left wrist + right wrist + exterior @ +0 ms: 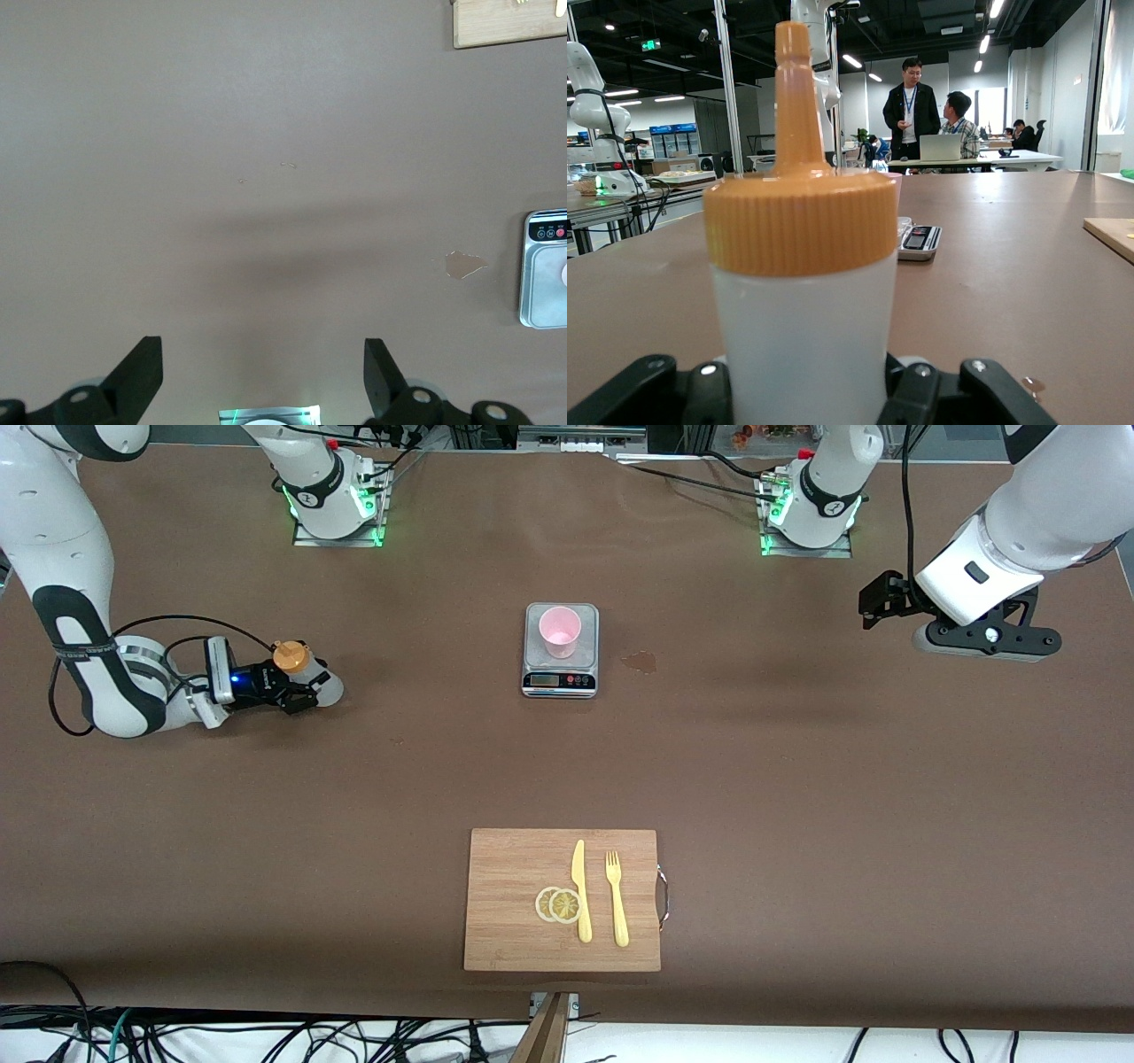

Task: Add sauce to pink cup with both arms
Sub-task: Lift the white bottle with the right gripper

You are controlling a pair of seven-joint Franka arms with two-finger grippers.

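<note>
I am reading the right gripper (297, 688) as sitting low at the right arm's end of the brown table (797, 797), its black fingers (917, 398) clamped together on the sauce (306, 673), a small translucent whitish plastic squeeze bottle with an orange nozzle cap. The bottle is standing upright on the table surface; in the right wrist view its ribbed orange cap and tapered nozzle are filling the middle of the picture, with the white body seated between the two fingers.

I am seeing the left gripper (873, 607) hovering over bare table at the left arm's end, well apart from every object. Its two black fingers (137, 372) are standing wide apart with nothing between them. The left arm is waiting.

The pink cup (560, 631), a small pale pink translucent plastic cup with no handle, is standing upright on a grey digital kitchen scale (560, 673) near the middle of the table, between the two arms and well apart from the bottle. A small brownish stain (640, 661) is lying on the table just beside the scale, toward the left arm's end.

Nearer to the front camera, a rectangular wooden cutting board (505, 903) is carrying two overlapping lemon slices (558, 904), a yellow plastic knife (581, 890) touching them, and a yellow plastic fork (617, 897) beside the knife.
</note>
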